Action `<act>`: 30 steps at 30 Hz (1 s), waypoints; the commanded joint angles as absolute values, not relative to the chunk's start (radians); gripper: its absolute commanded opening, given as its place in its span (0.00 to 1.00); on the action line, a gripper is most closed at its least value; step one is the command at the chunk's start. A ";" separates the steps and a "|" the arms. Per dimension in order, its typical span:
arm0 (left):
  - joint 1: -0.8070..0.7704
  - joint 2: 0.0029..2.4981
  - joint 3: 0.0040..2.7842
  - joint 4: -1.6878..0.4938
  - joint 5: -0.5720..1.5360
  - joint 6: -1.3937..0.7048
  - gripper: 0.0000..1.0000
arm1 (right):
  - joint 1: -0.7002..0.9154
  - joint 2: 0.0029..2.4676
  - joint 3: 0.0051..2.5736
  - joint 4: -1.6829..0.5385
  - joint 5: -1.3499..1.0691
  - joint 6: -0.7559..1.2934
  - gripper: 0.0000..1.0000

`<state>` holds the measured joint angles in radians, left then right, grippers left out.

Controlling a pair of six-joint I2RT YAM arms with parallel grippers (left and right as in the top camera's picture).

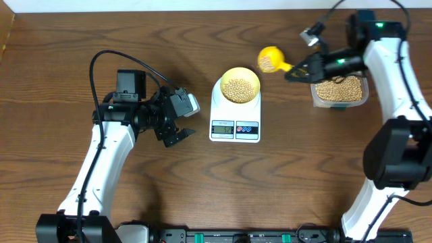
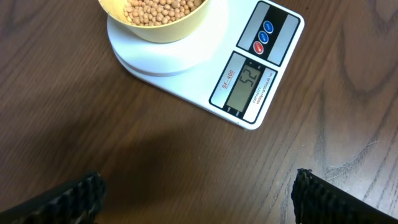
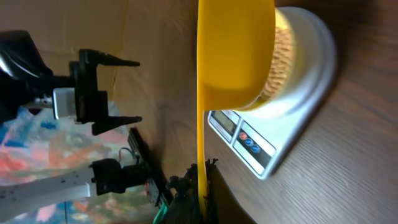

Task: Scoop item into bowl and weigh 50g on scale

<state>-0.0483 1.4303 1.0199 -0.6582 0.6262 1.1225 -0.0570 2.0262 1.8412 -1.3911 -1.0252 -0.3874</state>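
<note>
**Right arm.** The right hand (image 1: pixel 302 69) is clamped on the handle of a yellow scoop (image 1: pixel 270 59). The scoop's head is held just to the right of the bowl (image 2: pixel 174 28), between it and a clear tub (image 1: pixel 339 104), and carries some beans (image 1: pixel 240 88). The tub lies under the right wrist, and more beans are in it.

**Centre.** The pale-yellow bowl sits on the round platform of the white scale (image 2: pixel 186 68) and is partly filled with beans. The display (image 2: pixel 247 87) on the scale's front reads 52, with three round buttons beside it.

**Left arm.** The left hand (image 1: pixel 177 135) hangs over the bare wooden bench (image 1: pixel 67 40), near the scale's left front corner. Its fingers (image 2: pixel 78 196) are spread apart and hold nothing.
</note>
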 commanded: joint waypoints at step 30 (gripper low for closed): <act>-0.045 1.418 1.023 -0.662 0.642 1.114 0.98 | -0.131 1.885 1.862 -1.399 0.028 -0.231 0.01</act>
